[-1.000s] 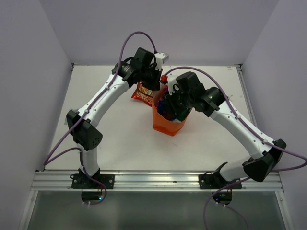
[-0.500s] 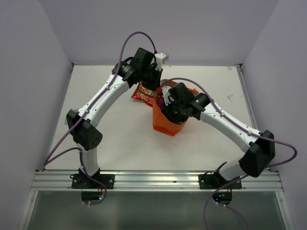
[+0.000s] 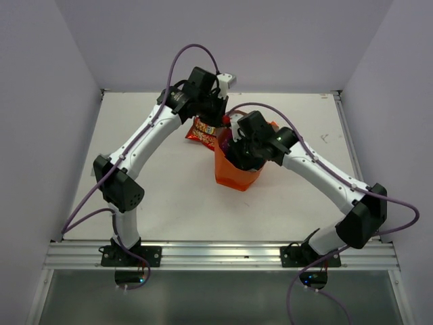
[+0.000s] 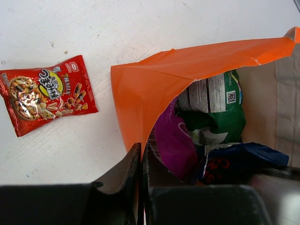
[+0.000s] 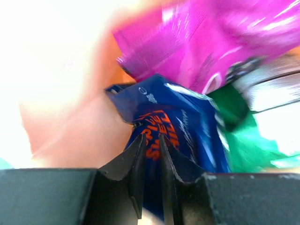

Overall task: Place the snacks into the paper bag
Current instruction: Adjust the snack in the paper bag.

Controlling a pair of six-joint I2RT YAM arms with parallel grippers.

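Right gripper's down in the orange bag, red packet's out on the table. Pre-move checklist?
1. Left gripper clamped on the rim of the orange paper carrier bag, mouth held open: ok.
2. Right gripper free of the dark blue foil packet: not ok, the jaws pinch it inside the bag.
3. Magenta-purple foil packet and green-and-white foil packet in the bag: ok.
4. Red foil packet bagged: not ok, it lies flat on the white table beside the bag.
5. Silver-grey packet located: cannot tell, no view shows it.

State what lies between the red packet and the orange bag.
Nothing: bare table lies between red packet and paper bag, seen in the left wrist view.
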